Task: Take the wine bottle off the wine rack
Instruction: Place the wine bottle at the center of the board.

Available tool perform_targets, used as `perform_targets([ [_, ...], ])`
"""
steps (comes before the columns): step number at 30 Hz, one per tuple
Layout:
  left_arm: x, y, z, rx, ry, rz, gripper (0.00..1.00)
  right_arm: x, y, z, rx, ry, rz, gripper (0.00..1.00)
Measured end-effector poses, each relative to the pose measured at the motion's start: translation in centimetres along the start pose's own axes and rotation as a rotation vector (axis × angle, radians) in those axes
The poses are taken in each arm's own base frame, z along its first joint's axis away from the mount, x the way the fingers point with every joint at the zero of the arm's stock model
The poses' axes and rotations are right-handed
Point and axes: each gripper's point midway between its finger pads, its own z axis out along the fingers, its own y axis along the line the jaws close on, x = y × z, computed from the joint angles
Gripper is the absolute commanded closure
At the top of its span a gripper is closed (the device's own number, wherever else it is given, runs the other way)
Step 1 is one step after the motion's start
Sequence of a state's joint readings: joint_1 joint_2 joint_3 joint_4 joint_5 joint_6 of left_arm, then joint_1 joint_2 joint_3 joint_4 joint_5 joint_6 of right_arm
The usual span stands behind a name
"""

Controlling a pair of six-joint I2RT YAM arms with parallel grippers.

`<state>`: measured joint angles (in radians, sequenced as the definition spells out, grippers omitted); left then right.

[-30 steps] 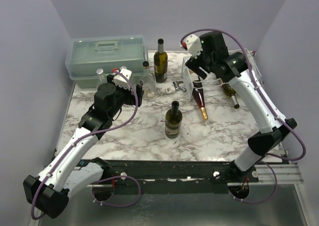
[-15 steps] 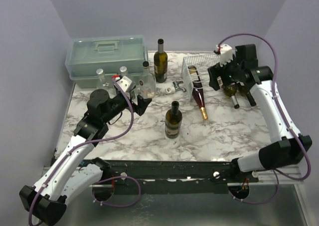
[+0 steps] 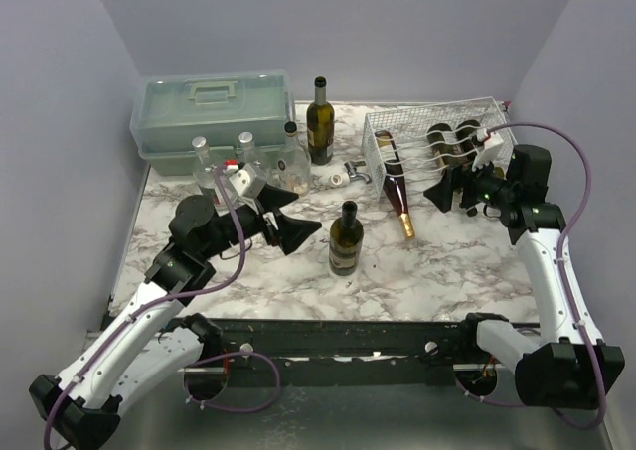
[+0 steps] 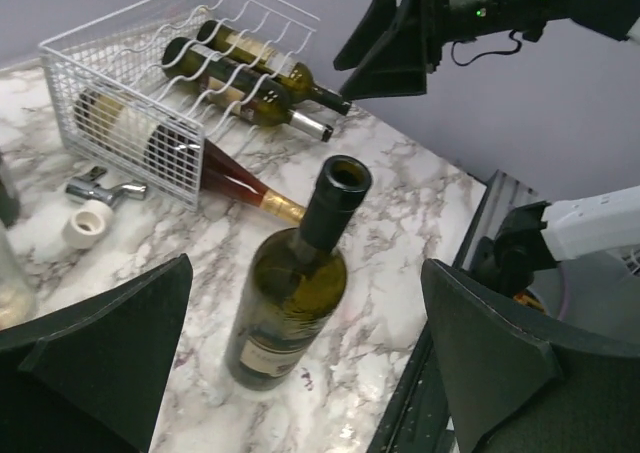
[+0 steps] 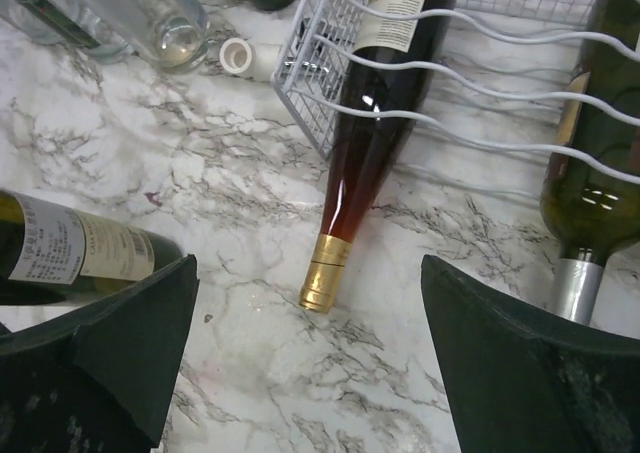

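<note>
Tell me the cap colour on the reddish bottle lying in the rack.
Gold. The cap on the reddish bottle shows best in the right wrist view.

you're looking down on a marble-topped table point(image 3: 248, 261), white with grey veins. plain lavender walls box it in: the back wall point(image 3: 338, 23) at 12 o'clock, the left wall point(image 3: 50, 122) at 9, the right wall point(image 3: 591, 73) at 3. a black rail point(image 3: 338, 336) runs along its 6 o'clock edge. the light is soft and even.

One wine rack point(image 3: 370, 144), three wine bottles point(image 3: 394, 172) point(image 4: 250, 85) point(image 4: 245, 45) in it, two upright bottles point(image 3: 346, 237) point(image 3: 319, 122), three clear bottles point(image 3: 204, 162) point(image 3: 246, 152) point(image 3: 291, 159), one toolbox point(image 3: 209, 107)
</note>
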<state>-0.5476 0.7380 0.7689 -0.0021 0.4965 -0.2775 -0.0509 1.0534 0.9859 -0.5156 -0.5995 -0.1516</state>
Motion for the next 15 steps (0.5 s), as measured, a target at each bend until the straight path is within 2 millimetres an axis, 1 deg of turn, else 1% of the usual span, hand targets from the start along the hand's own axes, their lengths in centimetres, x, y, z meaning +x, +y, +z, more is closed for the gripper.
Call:
perform_targets([
  [2, 0.7, -1.2, 0.2, 0.013, 0.003, -0.03, 0.01, -0.2, 0.0, -0.1, -0.021, -0.051, 0.011, 0.05],
  [3, 1.2, -1.8, 0.4, 0.015, 0.009, -0.041, 0.01, 0.2, 0.0, 0.0, -0.038, -0.068, 0.027, 0.05],
  [5, 2.3, -2.7, 0.8, 0.003, 0.018, -0.039, 0.01, 1.9, -0.2, 0.1, -0.06, -0.068, 0.07, 0.05],
  [6, 3.0, -2.7, 1.1, -0.02, 0.016, -0.022, 0.01, 2.7, -0.5, 0.1, -0.056, -0.057, 0.094, 0.05],
  [7, 3.5, -2.7, 1.3, -0.039, 0.013, 0.006, 0.01, 3.0, -0.8, 0.1, -0.051, -0.052, 0.108, 0.05],
  [8, 4.3, -3.0, 1.6, -0.043, 0.009, 0.043, 0.01, 3.1, -1.1, 0.1, -0.045, -0.051, 0.119, 0.05],
  [10, 6.6, -3.3, 2.1, -0.048, 0.011, 0.135, 0.01, 2.9, -0.8, 0.0, -0.061, -0.062, 0.114, 0.05],
  [12, 8.9, -2.8, 2.5, -0.055, 0.023, 0.219, 0.01, 2.6, -0.6, -0.1, -0.073, -0.073, 0.107, 0.05],
  [13, 10.3, -2.2, 2.6, -0.067, 0.037, 0.253, 0.01, 2.5, -0.4, -0.1, -0.081, -0.077, 0.105, 0.05],
  [15, 11.4, -1.5, 2.8, -0.081, 0.05, 0.309, 0.01, 2.3, -0.2, -0.3, -0.086, -0.084, 0.1, 0.05],
])
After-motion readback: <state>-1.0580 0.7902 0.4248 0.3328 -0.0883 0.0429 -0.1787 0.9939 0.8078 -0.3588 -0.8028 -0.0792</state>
